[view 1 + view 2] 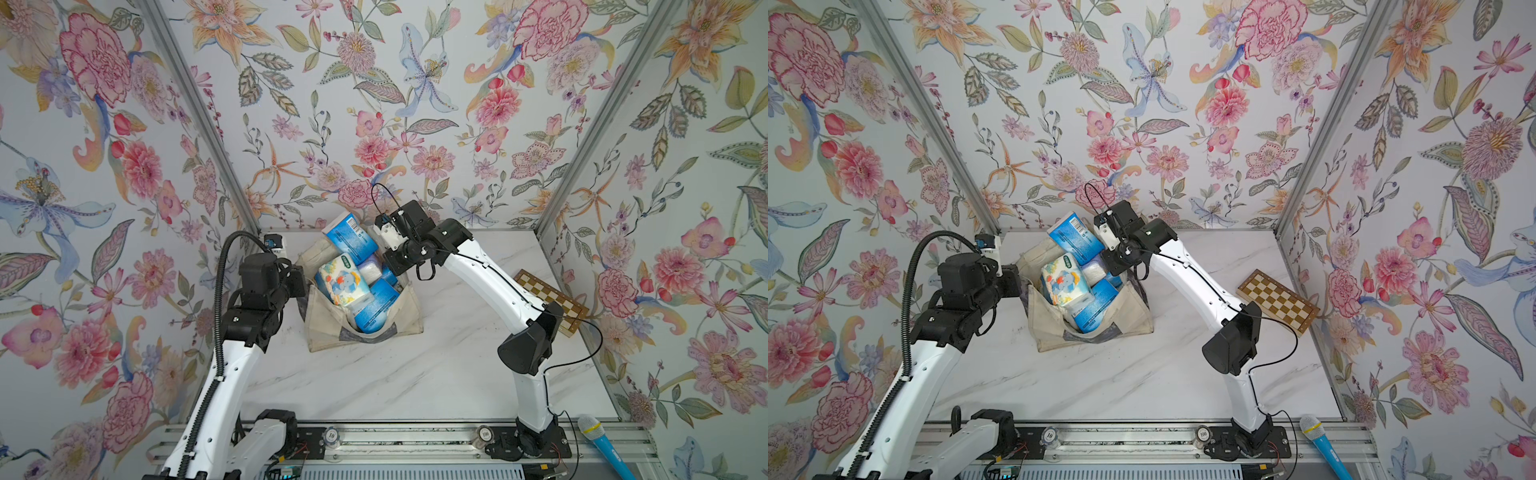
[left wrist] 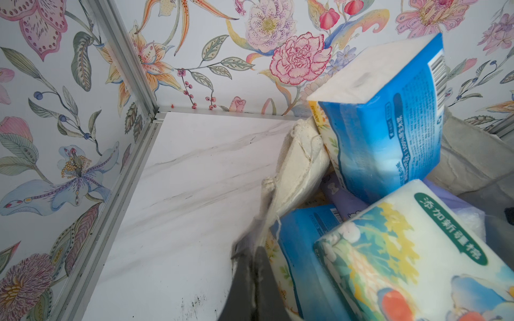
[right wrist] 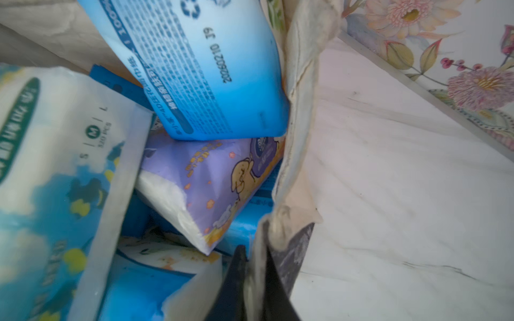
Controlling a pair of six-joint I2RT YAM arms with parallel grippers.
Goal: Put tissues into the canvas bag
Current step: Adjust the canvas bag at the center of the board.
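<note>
Left gripper (image 2: pixel 250 258) and right gripper (image 3: pixel 254 251) pinch the canvas bag (image 1: pixel 328 328) — tissues (image 1: pixel 343 278) heaped inside.

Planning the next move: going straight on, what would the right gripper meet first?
More rim of the canvas bag, which the right gripper is shut on; the lavender pack may brush it, depth unclear.

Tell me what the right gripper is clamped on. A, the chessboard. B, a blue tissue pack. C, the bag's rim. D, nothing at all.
C: in the right wrist view the right gripper is shut on the cream fabric rim of the bag, while the tissue packs lie loose inside.
</note>
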